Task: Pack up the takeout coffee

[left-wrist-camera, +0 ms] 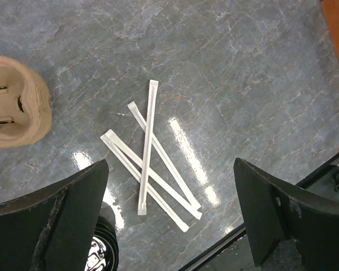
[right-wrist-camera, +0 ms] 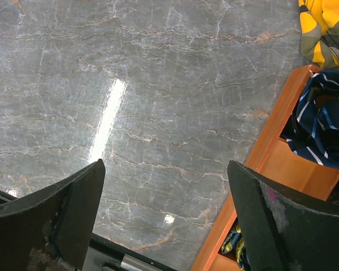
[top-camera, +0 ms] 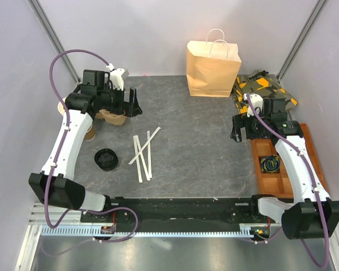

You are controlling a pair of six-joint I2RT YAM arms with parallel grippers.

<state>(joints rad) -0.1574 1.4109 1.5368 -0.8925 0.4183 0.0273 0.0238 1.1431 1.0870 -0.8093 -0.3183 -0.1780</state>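
No cup with a black lid shows in these views, so the takeout coffee is out of view. A stack of paper cups stands at the left, mostly hidden under my left arm. The brown paper bag (top-camera: pixel 213 69) stands upright at the back, handles up. My left gripper (top-camera: pixel 137 103) (left-wrist-camera: pixel 170 165) hovers open above the wrapped straws (left-wrist-camera: pixel 150 152), nothing between its fingers. At the right, my right gripper (top-camera: pixel 236 130) (right-wrist-camera: pixel 166 164) is open over bare tabletop beside the wooden tray (right-wrist-camera: pixel 271 149).
A pulp cup carrier (top-camera: pixel 112 117) (left-wrist-camera: pixel 17 110) lies under the left wrist. A round black lid (top-camera: pixel 106 159) (left-wrist-camera: pixel 101 251) sits near the straws (top-camera: pixel 144 151). The wooden tray (top-camera: pixel 287 178) holds folded cloths; patterned fabric (top-camera: pixel 263 87) lies behind it. The top of the cup stack (top-camera: pixel 62 107) shows at the far left.
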